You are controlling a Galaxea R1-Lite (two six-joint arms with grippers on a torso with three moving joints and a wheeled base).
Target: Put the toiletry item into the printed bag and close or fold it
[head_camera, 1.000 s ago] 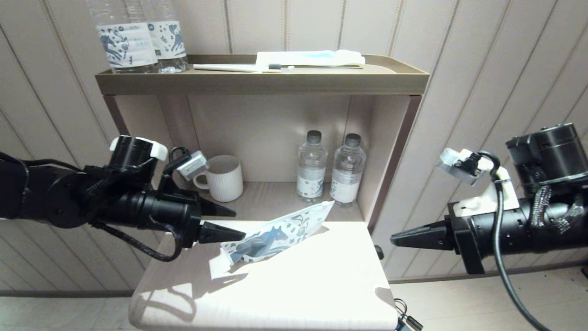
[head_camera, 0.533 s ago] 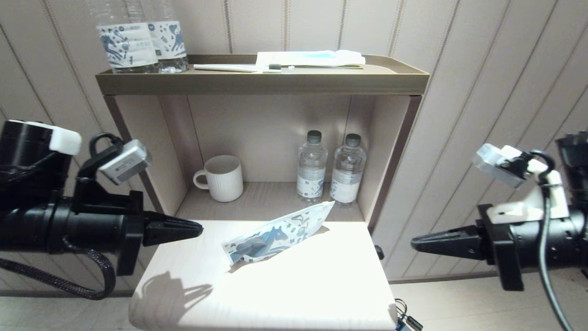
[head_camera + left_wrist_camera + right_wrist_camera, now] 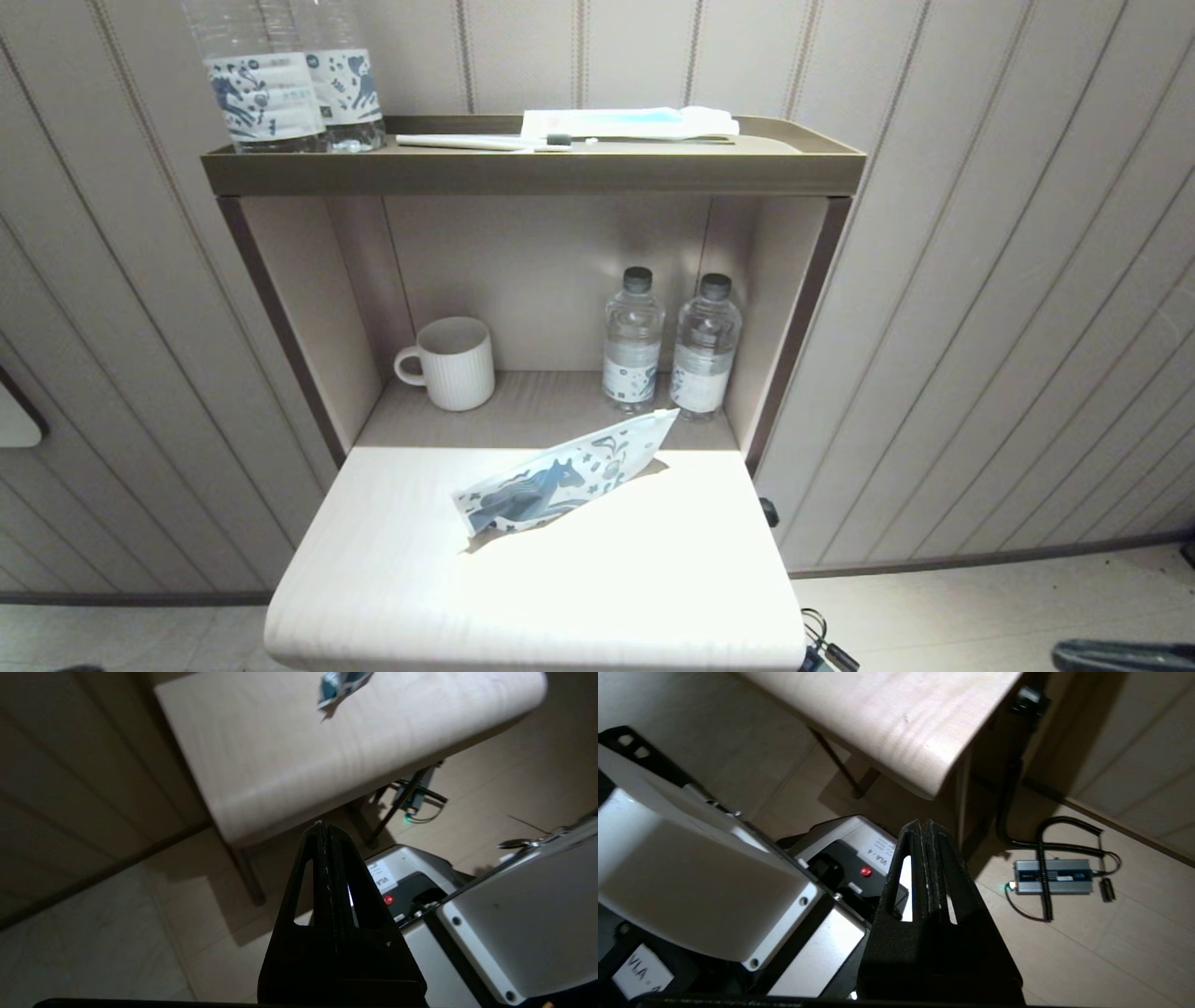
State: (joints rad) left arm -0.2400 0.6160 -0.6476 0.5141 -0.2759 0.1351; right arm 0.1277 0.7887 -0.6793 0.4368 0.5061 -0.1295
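The letters "VLA" can be read on a white label (image 3: 879,855) on the robot's base, near the middle of the right wrist view, and again on a second white label (image 3: 642,970) at that frame's lower left. The printing on the bottle labels (image 3: 265,98) at the head view's upper left is too small to read.

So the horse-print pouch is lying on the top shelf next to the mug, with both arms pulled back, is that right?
Not quite. The horse-print pouch lies on the pale table, in front of the lower shelf that holds the mug, as the head view shows. Both arms are pulled back.
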